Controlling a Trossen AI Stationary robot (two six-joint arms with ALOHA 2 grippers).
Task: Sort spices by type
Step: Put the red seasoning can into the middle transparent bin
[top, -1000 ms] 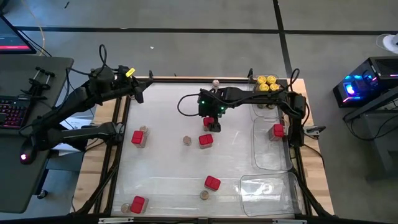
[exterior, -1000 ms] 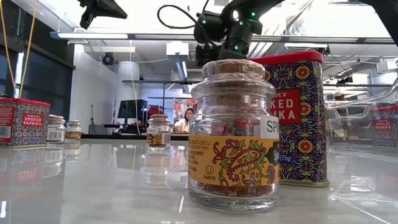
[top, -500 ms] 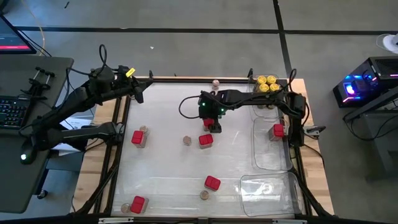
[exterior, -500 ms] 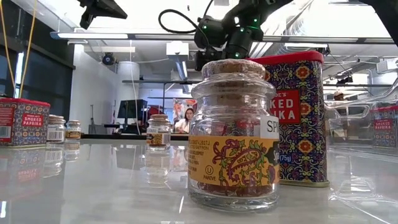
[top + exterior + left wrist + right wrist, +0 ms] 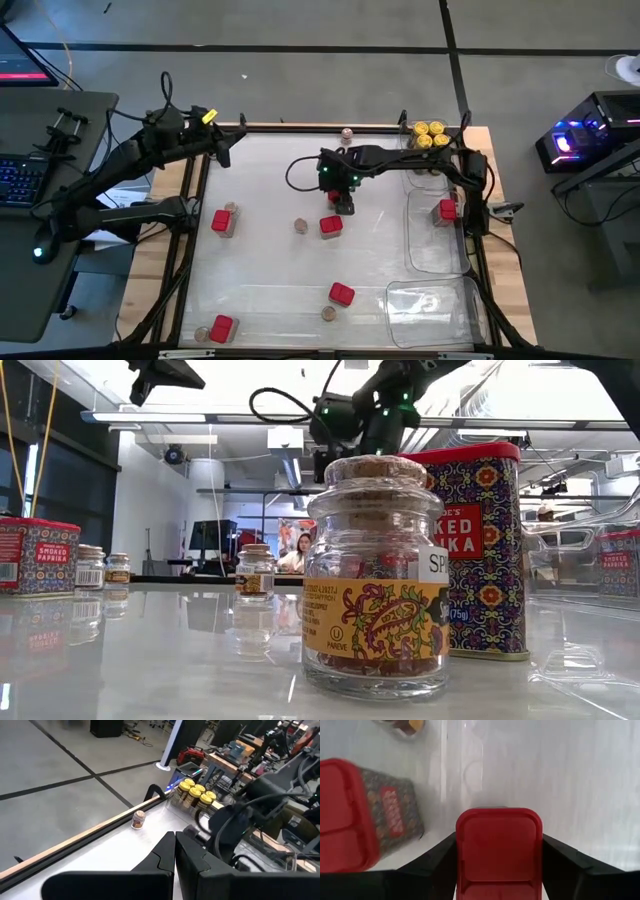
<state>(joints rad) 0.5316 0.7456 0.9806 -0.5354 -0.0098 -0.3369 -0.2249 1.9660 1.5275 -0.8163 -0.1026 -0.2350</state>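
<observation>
My right gripper (image 5: 341,200) hangs over the table's middle, pointing steeply down, its fingers on either side of a red tin (image 5: 499,850). A second red tin (image 5: 331,225) stands just nearer, beside a cork-topped jar (image 5: 300,226). More red tins (image 5: 221,220) (image 5: 341,294) (image 5: 221,326) and cork-topped jars (image 5: 347,133) (image 5: 327,313) are scattered about. Yellow-lidded jars (image 5: 430,135) stand together at the far right. My left gripper (image 5: 175,851) is shut and empty, raised over the far left corner (image 5: 222,150). My right gripper pinches the red tin between its two fingers, one against each of two opposite sides (image 5: 461,851) near the lid. The fingers (image 5: 437,857) come from above, pointing steeply down. The tin stands upright, its base on the table as far as I can tell.
Clear plastic trays (image 5: 435,240) (image 5: 430,312) line the right side; one red tin (image 5: 446,210) stands in the tray along the right edge. In the low view a cork-topped jar (image 5: 375,575) and a red tin (image 5: 478,550) stand close to the camera. A person shows far behind the table.
</observation>
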